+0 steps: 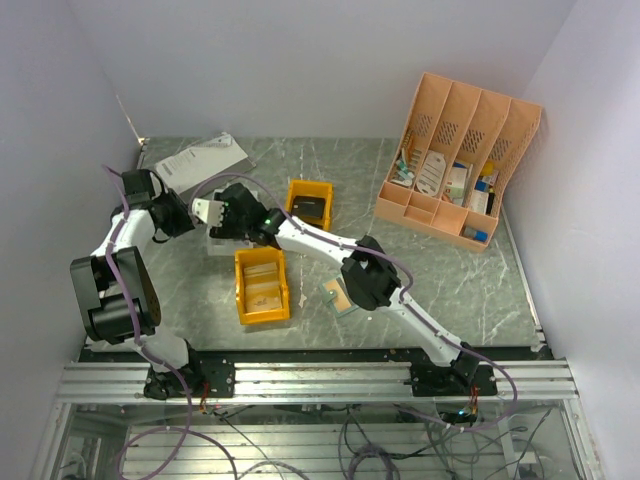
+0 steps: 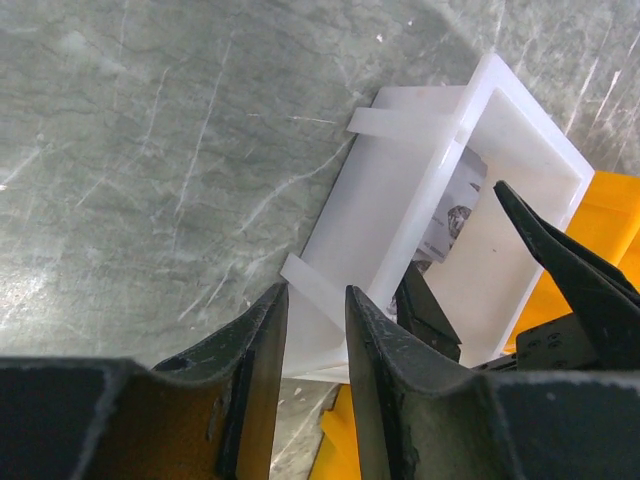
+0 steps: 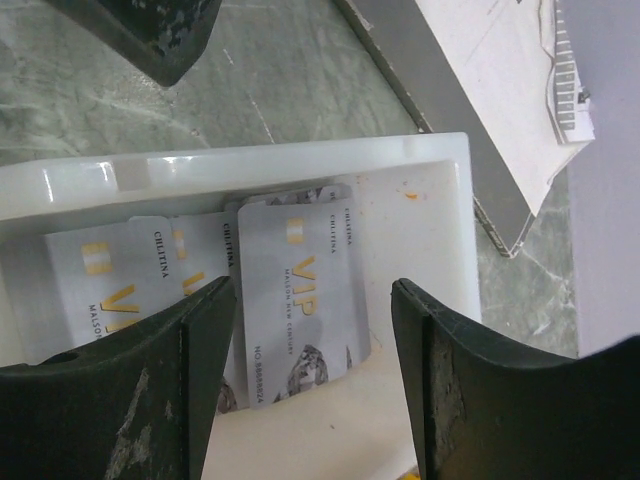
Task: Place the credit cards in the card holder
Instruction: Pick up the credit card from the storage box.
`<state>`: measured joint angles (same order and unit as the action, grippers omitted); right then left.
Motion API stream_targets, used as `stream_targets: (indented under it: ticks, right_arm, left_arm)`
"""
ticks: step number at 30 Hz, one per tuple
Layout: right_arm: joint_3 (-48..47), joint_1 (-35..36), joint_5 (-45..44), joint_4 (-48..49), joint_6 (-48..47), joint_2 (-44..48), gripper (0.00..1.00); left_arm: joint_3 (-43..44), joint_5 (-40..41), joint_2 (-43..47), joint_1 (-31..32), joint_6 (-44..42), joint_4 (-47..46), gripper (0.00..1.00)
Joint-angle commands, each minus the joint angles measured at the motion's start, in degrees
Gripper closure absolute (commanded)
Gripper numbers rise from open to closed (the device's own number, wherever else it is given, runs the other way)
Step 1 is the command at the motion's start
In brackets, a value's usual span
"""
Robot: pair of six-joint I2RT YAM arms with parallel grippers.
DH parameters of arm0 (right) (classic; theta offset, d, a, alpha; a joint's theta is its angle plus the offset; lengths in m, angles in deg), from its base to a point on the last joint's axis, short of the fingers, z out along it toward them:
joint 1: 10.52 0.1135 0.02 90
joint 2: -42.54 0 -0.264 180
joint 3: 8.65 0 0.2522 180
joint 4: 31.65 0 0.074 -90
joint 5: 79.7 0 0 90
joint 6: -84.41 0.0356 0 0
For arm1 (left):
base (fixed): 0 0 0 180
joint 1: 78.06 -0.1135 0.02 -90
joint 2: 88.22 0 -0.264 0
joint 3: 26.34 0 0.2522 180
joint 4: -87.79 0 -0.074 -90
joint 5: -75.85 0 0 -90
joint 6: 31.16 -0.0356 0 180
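Silver VIP credit cards (image 3: 300, 260) lie overlapping in a white bin (image 3: 420, 200); another card (image 3: 110, 265) sits further left. My right gripper (image 3: 312, 285) hangs open inside the bin, with its fingers on either side of the top card and not touching it. My left gripper (image 2: 315, 290) hovers just outside the bin's ribbed wall (image 2: 375, 200). Only a narrow gap separates its jaws, and nothing is held. From above, both grippers (image 1: 200, 212) (image 1: 225, 222) meet at the white bin (image 1: 216, 243). The grey-green card holder (image 1: 335, 293) lies on the table, partly hidden by the right arm.
A yellow bin (image 1: 262, 285) stands beside the white one, and a second yellow bin (image 1: 310, 203) holds a black block. The peach desk organiser (image 1: 460, 160) stands at the back right. A white booklet (image 1: 205, 160) lies at the back left.
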<state>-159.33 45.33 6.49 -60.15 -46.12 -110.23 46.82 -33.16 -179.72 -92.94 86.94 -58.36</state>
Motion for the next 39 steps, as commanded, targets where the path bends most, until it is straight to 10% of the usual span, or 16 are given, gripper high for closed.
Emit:
stream_targets:
  ticks: [1, 25, 39]
  right_arm:
    - [-1.6, 0.0, -0.4, 1.6, -0.2, -2.4, 0.37]
    - [-1.7, -0.5, -3.8, 5.8, -1.3, -0.7, 0.65]
    - [-0.1, -0.7, -1.9, 4.6, -1.3, -3.0, 0.55]
  left_arm:
    - [-0.2, 2.4, 1.5, -0.7, 0.6, 1.9, 0.6]
    - [-1.8, 4.4, 6.0, -2.6, 0.7, 1.8, 0.6]
    - [-2.5, 1.6, 6.4, -2.7, 0.2, 1.1, 0.6]
